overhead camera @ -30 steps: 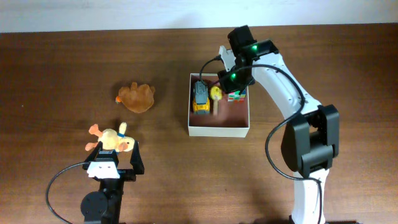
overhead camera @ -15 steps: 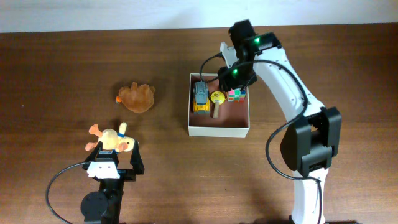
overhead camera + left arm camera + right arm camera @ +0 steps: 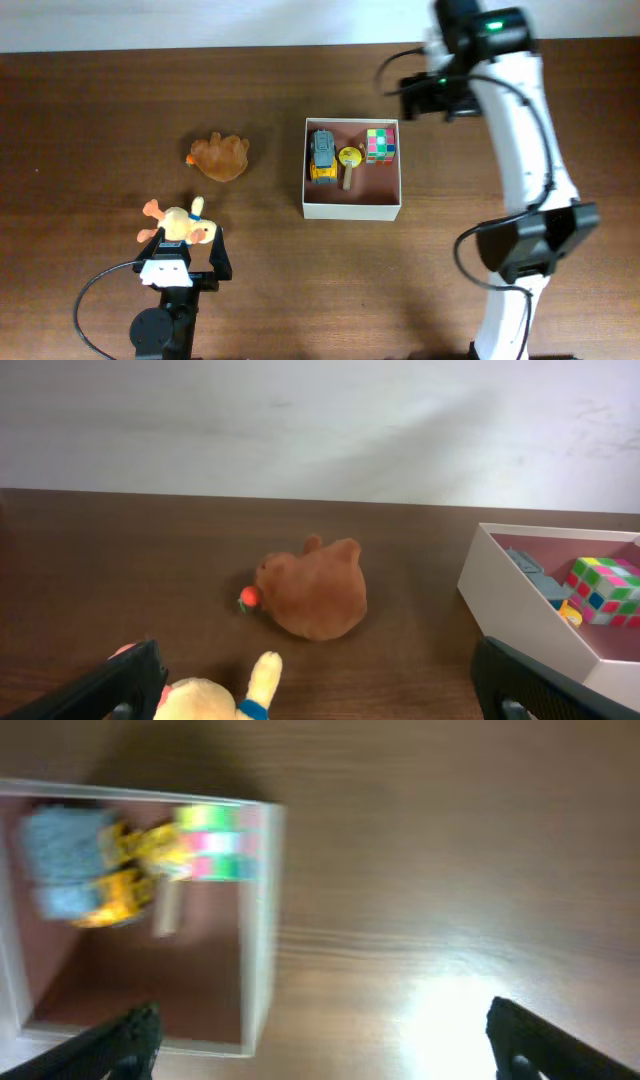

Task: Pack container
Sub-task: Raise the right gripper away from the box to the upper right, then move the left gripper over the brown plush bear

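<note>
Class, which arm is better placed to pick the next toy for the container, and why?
Left: the left gripper, open, sits at the yellow plush toy; the right gripper hovers past the container.

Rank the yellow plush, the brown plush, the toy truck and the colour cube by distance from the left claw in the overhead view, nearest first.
1. yellow plush: right at the left claw.
2. brown plush: farther up the table.
3. toy truck: left side of the container.
4. colour cube: container's upper right corner.

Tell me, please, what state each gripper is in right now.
Left gripper: open, gripping nothing; a yellow plush toy lies loose below and beyond its jaws.
Right gripper: open, empty.
</note>
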Motion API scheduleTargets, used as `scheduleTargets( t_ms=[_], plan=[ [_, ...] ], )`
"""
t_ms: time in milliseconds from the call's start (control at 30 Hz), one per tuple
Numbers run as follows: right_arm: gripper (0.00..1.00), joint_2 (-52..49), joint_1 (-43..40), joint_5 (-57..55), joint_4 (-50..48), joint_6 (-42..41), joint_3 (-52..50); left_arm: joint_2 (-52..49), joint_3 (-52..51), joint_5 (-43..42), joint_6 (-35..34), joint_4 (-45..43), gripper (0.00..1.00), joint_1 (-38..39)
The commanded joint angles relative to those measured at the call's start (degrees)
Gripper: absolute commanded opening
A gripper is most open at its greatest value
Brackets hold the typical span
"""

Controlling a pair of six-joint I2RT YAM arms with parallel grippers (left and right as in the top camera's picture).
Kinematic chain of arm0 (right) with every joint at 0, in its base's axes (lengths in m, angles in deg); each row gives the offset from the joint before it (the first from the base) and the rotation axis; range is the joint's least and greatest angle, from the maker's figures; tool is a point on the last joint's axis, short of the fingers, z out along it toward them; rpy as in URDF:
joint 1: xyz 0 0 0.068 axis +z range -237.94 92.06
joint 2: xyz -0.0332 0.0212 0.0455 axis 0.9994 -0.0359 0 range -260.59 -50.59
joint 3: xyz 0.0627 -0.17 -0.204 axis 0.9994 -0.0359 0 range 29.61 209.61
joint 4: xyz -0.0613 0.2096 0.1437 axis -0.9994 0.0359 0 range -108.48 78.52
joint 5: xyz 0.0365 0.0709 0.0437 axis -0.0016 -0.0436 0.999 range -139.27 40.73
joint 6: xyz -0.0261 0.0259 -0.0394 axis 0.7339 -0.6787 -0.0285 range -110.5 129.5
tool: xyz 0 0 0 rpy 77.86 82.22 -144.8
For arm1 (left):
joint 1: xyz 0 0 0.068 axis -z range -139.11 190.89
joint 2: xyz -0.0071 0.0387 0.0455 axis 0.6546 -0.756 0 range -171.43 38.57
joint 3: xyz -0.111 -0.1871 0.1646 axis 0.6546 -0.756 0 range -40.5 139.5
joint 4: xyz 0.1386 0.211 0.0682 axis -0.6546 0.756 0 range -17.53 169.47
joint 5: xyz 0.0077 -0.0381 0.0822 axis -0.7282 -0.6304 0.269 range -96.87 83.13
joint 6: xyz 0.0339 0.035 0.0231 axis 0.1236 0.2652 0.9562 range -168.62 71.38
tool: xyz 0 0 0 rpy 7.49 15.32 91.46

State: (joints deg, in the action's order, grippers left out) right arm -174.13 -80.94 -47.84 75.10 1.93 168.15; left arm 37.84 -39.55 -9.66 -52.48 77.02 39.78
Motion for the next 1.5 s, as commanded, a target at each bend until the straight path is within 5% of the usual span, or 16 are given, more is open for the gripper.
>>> scheduleTargets(
  t_ms=[0, 267, 1100, 1267, 1467],
  plan=[
    [0.99, 1.05, -6.25, -3.48, 1.90, -7.23, 0.76, 0.44, -0.37, 0.20, 0.90, 0.04, 0.99, -0.24],
    [0.99, 1.05, -12.37, -3.45, 3.74, -7.93, 0.76, 0.44, -0.37, 0.17, 0.90, 0.02, 0.99, -0.24],
    [0.99, 1.03, -12.66, -3.45, 3.52, -7.93, 0.76, -6.34, -0.37, -0.42, -1.86, -0.68, 0.99, -0.09],
    [0.99, 1.03, -12.66, -3.45, 3.52, -7.93, 0.76, -6.34, -0.37, 5.14, -1.90, -2.51, 0.99, -0.09],
    [0.99, 1.03, -12.66, -3.43, 3.52, -7.93, 0.76, -6.49, 1.31, -6.40, -1.90, -4.59, 0.99, -0.09]
  ],
)
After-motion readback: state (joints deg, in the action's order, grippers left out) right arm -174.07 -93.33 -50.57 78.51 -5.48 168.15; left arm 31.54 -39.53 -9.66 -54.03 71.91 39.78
